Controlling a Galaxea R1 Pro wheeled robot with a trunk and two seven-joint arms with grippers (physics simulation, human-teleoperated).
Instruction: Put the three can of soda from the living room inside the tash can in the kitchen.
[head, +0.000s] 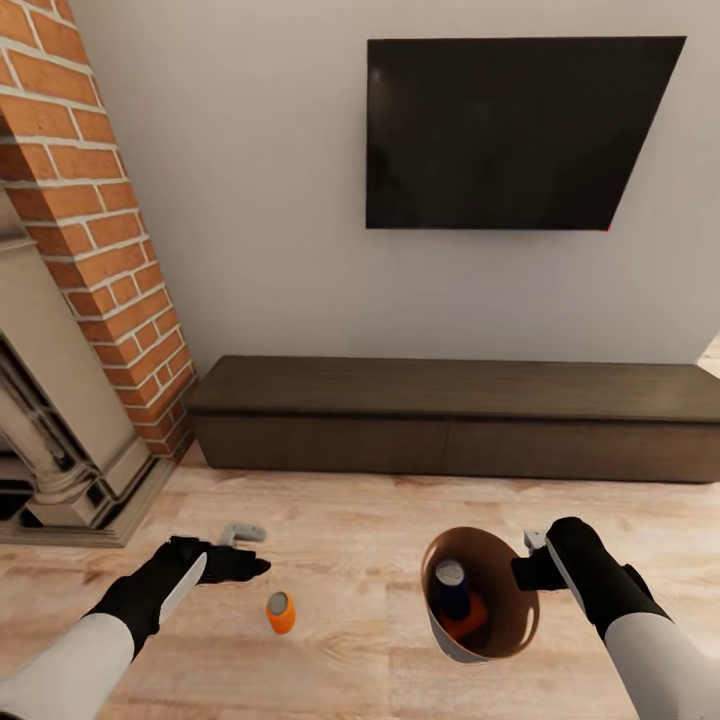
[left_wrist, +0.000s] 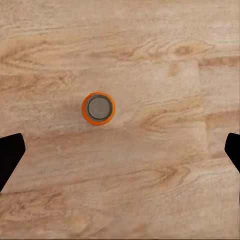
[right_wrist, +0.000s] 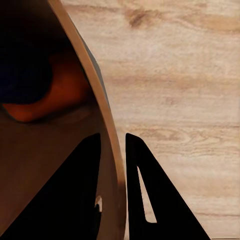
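From the head camera, the left gripper (head: 243, 563) hung over the wood floor (head: 350, 520), and the last orange can (head: 280, 611) stood upright on the boards just off its fingers, not touching them; the right gripper (head: 528, 570) held the trash can (head: 478, 640) by its rim, tipped toward the robot, with the blue can (head: 451, 586) and a second orange can (head: 466, 618) inside. In the left wrist camera the fingers (left_wrist: 10, 155) stood wide apart, and the orange can (left_wrist: 98, 107) sat between them but toward one side and ahead of the tips, so a straight descent could clip its rim and knock it over to roll away. In the right wrist camera the fingers (right_wrist: 150, 200) were pinched on the bin's thin wall (right_wrist: 100, 115), one inside and one outside, the orange can (right_wrist: 55, 95) showing within. That narrow hold looked the weak point: more tilt might spill the cans, or the bin might twist free.
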